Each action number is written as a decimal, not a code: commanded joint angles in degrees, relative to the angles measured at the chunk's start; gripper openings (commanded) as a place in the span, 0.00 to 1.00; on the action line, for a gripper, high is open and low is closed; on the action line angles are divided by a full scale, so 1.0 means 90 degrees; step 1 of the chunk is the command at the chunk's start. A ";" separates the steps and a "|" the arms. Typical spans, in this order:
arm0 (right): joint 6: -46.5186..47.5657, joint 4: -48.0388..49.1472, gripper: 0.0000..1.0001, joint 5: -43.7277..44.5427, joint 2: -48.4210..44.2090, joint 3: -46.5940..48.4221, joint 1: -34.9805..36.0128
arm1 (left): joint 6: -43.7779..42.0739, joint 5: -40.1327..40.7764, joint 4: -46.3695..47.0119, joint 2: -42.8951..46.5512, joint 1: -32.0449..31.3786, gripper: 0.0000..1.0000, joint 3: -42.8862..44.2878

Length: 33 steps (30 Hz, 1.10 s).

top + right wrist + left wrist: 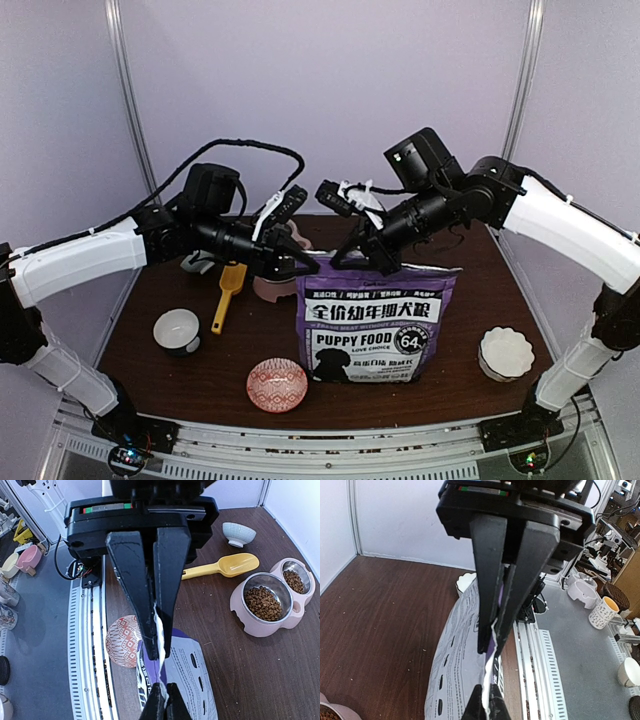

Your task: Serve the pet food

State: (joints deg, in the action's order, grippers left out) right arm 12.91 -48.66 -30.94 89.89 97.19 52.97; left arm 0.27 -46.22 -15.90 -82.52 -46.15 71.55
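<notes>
1. Dark brown wooden worktop [212, 378], closed in by pale lilac walls, carries everything. A tall purple "PUPPY FOOD" bag with a white back [375, 325] stands upright at its centre front.
2. The left claw [492, 642] is clenched on the bag's top edge, with the thin film pinched flat between its black fingers. The right claw [157, 650] is clenched on the same edge just beside it.
3. The pet food shows as small brown kibble pellets [262, 602] in both steel cups of the pink double feeder [257, 629] behind the bag. Whatever the bag holds is hidden.
4. Both claws hold only a narrow strip of film. A sharp pull apart could slip it out of one claw, or tear it crookedly down the side.
5. The bag stands free, steadied only from the top. An uneven tug could tip it forward onto the red patterned bowl [277, 385] near the front rail, or spill kibble across the worktop.
6. The two claws are very close together, so a small path error could knock them into each other.
7. The long yellow plastic scoop [227, 297] lies near the feeder. A swinging bag could push either one aside.
</notes>
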 commanded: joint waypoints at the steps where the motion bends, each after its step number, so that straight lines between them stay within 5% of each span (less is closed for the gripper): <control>1: 0.0077 -0.0107 0.00 0.0413 -0.0022 0.0160 0.0072 | -0.0079 -0.0046 0.0224 0.0161 0.0020 0.00 -0.0079; 10: -0.0064 0.0166 0.20 0.0448 0.0026 0.0015 0.0143 | -0.0045 -0.0094 0.0273 0.0117 0.0020 0.00 -0.0073; 14: -0.0067 0.0180 0.20 0.0421 0.0193 0.0130 0.0160 | -0.0040 -0.0094 0.0273 0.0115 0.0022 0.00 -0.0076; 18: 0.0014 0.0088 0.00 0.0634 0.0205 0.0151 0.0160 | -0.0050 -0.0063 0.0273 0.0122 0.0023 0.00 -0.0079; 25: 0.0126 -0.0157 0.00 0.1197 -0.0026 -0.0001 0.0160 | -0.0060 -0.0055 0.0263 0.0139 0.0027 0.00 -0.0079; 28: 0.0156 -0.0247 0.13 0.1355 -0.0124 -0.0066 0.0160 | -0.0060 -0.0067 0.0272 0.0141 0.0030 0.00 -0.0079; 33: 0.0233 -0.0414 0.17 0.1649 -0.0215 -0.0116 0.0159 | -0.0057 -0.0053 0.0268 0.0141 0.0038 0.00 -0.0077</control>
State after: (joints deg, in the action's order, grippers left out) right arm 13.89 -49.41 -21.37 89.97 96.99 54.65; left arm 0.27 -46.02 -15.31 -82.50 -45.95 71.13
